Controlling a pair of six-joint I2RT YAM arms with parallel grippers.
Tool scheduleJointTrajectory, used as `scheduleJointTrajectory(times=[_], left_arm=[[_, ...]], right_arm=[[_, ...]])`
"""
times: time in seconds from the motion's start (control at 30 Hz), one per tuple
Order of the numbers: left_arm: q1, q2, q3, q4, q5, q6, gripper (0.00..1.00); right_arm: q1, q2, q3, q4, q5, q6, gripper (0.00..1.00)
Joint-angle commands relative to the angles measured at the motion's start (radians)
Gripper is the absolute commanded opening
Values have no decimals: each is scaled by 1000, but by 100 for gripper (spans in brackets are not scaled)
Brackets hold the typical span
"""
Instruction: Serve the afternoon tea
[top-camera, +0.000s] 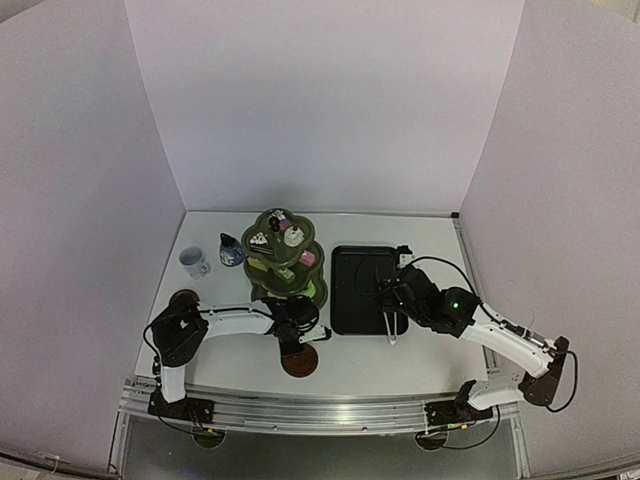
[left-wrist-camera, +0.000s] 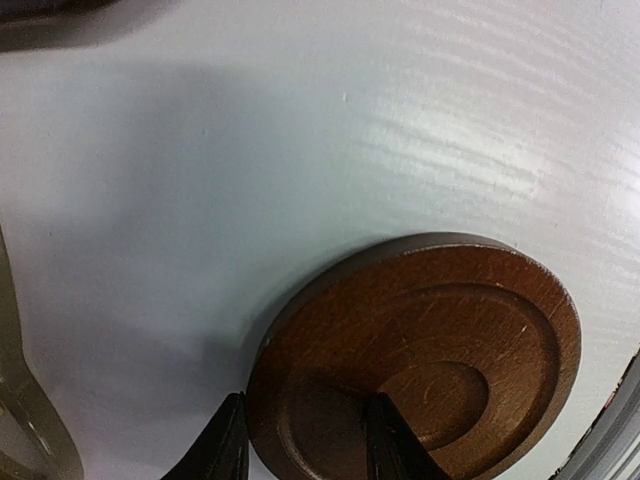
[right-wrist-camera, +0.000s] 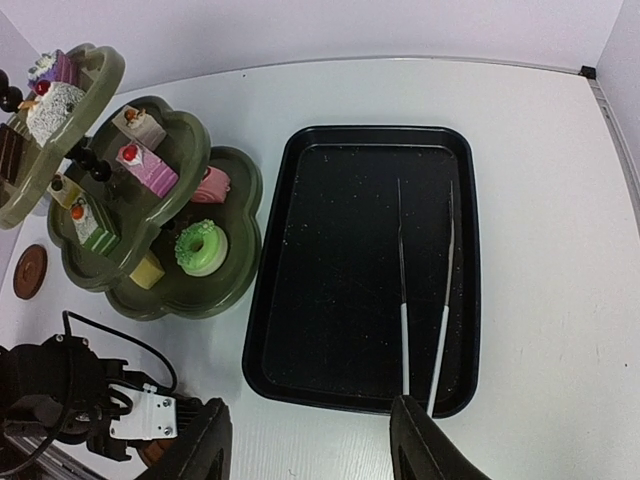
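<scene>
Brown coaster (left-wrist-camera: 420, 360) flat on table (left-wrist-camera: 300, 150), rim between left jaws

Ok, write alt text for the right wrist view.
A black tray with thin metal tongs lying in it sits on a white table, seen from above. To its left stands an olive-green three-tier stand loaded with small colourful cakes. The right gripper, fingers open, frames the bottom edge, one finger beside the tongs' near ends.
</scene>
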Motion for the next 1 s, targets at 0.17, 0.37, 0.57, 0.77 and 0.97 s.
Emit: scheduleJointTrajectory(times=[0.17, 0.37, 0.57, 0.77, 0.97], left_arm=[[4, 93, 55, 51, -45, 15, 30], [23, -11, 58, -23, 67, 29, 51], [73, -73, 161, -148, 128, -8, 75], [164, -236, 196, -350, 250, 73, 79], [345, -599, -77, -616, 321, 351, 100]], right_arm=[[10, 18, 17, 2, 18, 5, 52], [9, 19, 12, 1, 12, 7, 52], [10, 37, 30, 2, 3, -8, 52], [10, 55, 47, 2, -15, -12, 52], [10, 54, 59, 1, -19, -7, 55]])
